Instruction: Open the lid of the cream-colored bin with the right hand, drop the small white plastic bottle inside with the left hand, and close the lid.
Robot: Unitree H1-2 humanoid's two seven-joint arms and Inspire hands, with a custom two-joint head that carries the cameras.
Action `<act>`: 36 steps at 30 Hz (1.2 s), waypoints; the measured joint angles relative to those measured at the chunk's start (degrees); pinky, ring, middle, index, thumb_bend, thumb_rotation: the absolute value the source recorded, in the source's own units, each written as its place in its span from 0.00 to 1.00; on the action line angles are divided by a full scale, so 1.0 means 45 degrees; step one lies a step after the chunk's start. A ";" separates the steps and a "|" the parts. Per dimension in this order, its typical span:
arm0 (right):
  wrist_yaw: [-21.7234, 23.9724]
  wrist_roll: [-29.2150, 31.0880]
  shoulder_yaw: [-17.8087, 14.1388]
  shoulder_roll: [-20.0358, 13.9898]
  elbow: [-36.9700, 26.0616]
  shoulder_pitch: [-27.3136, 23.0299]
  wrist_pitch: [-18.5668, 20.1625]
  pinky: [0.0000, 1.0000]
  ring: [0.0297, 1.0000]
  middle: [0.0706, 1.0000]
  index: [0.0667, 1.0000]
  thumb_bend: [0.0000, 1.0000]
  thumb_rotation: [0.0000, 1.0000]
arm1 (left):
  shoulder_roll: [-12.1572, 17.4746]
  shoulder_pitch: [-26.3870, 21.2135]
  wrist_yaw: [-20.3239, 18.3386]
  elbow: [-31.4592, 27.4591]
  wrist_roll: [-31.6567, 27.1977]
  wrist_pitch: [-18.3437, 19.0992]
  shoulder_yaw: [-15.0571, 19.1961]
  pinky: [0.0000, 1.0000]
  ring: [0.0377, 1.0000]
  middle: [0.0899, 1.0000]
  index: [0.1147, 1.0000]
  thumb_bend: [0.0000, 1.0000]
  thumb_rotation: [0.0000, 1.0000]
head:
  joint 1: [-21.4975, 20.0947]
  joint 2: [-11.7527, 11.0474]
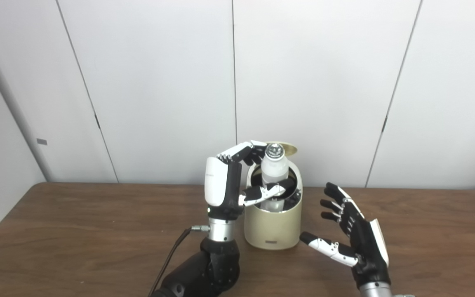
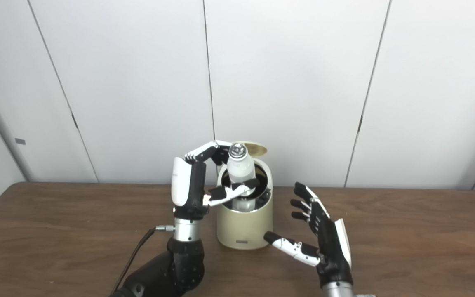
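Observation:
The cream-colored bin [image 1: 273, 225] stands on the table near its middle, with its round lid [image 1: 288, 148] tipped up at the back. A small white plastic bottle [image 1: 274, 171] with a silver cap stands upright in the bin's dark opening, its lower part inside. My left hand [image 1: 225, 183] is raised left of the bin, thumb and fingers shut on the bottle's body. My right hand [image 1: 353, 231] hovers open to the right of the bin, fingers spread, thumb pointing at the bin's base, touching nothing.
The brown wooden table [image 1: 76, 231] runs across the whole view. White wall panels [image 1: 311, 82] stand right behind the bin. A black cable [image 1: 171, 255] hangs from my left wrist.

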 measured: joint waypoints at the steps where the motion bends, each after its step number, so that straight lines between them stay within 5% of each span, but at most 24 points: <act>1: 0.0001 0.0000 0.0001 -0.0003 -0.0018 -0.0003 0.0013 0.73 0.81 0.86 0.85 0.77 0.30 | -0.0002 0.0000 -0.0013 0.0101 -0.0089 -0.0003 -0.0080 0.35 0.39 0.43 0.46 0.48 0.00 | 0.0000 0.0000; 12: 0.0106 -0.0161 0.0068 -0.0016 -0.0100 0.0017 0.0274 0.71 0.79 0.86 0.83 0.77 0.31 | -0.0002 -0.0059 0.0748 0.1245 -0.0263 -0.0018 -0.0738 0.32 0.37 0.44 0.48 0.47 0.00 | -0.0020 0.0039; 24: 0.0219 -0.0197 0.0060 -0.0019 -0.0296 0.0049 0.0351 0.72 0.80 0.86 0.83 0.77 0.31 | -0.0034 -0.0193 0.1320 0.2260 -0.0563 -0.0056 -0.1469 0.40 0.42 0.43 0.42 0.48 0.00 | 0.0019 0.0156; 29: 0.0232 -0.0152 0.0055 -0.0019 -0.0392 0.0048 0.0351 0.72 0.78 0.85 0.83 0.76 0.30 | -0.0036 -0.0202 0.0937 0.2334 -0.0657 -0.0259 -0.1318 0.37 0.42 0.45 0.46 0.48 0.00 | 0.0020 0.0137; 33: 0.0243 -0.0122 0.0055 -0.0014 -0.0399 0.0048 0.0352 0.72 0.79 0.85 0.83 0.76 0.29 | -0.0010 -0.0201 0.0520 0.2352 -0.0666 -0.0367 -0.1168 0.47 0.41 0.47 0.47 0.50 0.00 | 0.0020 0.0137; 34: 0.0243 -0.0121 0.0056 -0.0013 -0.0401 0.0049 0.0352 0.72 0.79 0.85 0.83 0.76 0.30 | -0.0009 -0.0199 0.0448 0.2348 -0.0669 -0.0394 -0.1117 0.48 0.48 0.46 0.46 0.51 0.00 | 0.0058 0.0137; 36: 0.0242 -0.0123 0.0056 -0.0014 -0.0401 0.0048 0.0352 0.71 0.78 0.85 0.83 0.76 0.30 | -0.0010 -0.0195 0.0207 0.2325 -0.0674 -0.0417 -0.0969 0.52 0.56 0.59 0.44 0.52 0.05 | 0.0078 0.0137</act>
